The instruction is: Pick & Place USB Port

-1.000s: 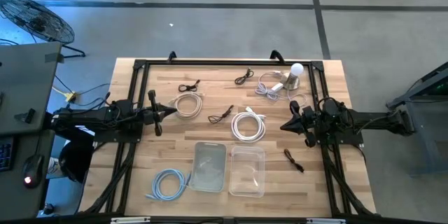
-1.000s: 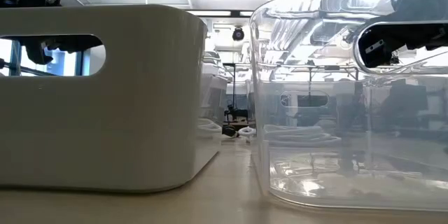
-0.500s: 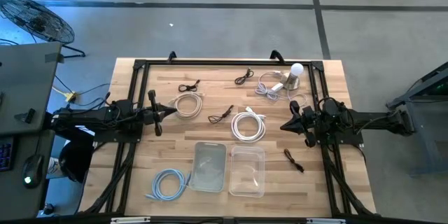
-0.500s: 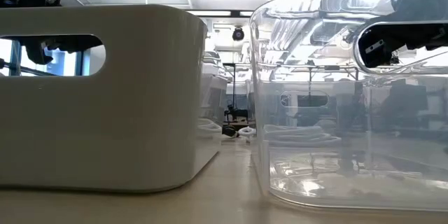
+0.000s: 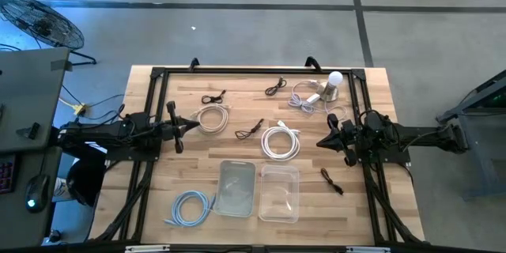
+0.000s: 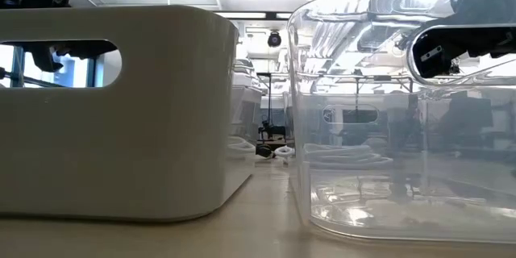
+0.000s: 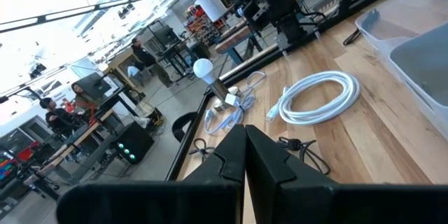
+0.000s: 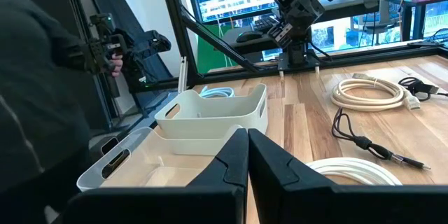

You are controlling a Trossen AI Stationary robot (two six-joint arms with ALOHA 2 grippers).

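Observation:
Several coiled cables lie flat on the wooden table: a white coil point(image 5: 281, 142) in the middle, a cream coil point(image 5: 212, 118) to its left, and a blue coil point(image 5: 192, 208) at the near left. Short black cables point(image 5: 250, 130) lie among them. Which of these is the USB port, I cannot tell. My left gripper point(image 5: 194, 126) hovers shut and level at the table's left, its tip beside the cream coil. My right gripper point(image 5: 320, 142) hovers shut and level at the right, its tip just right of the white coil point(image 8: 350, 171). Neither holds anything.
Two bins stand side by side at the near middle, a whitish one point(image 5: 236, 187) and a clear one point(image 5: 279, 192). A white bulb point(image 5: 332, 84) with a thin white cord lies at the far right. A black frame point(image 5: 154, 95) runs around the table. People show in the room beyond point(image 7: 143, 52).

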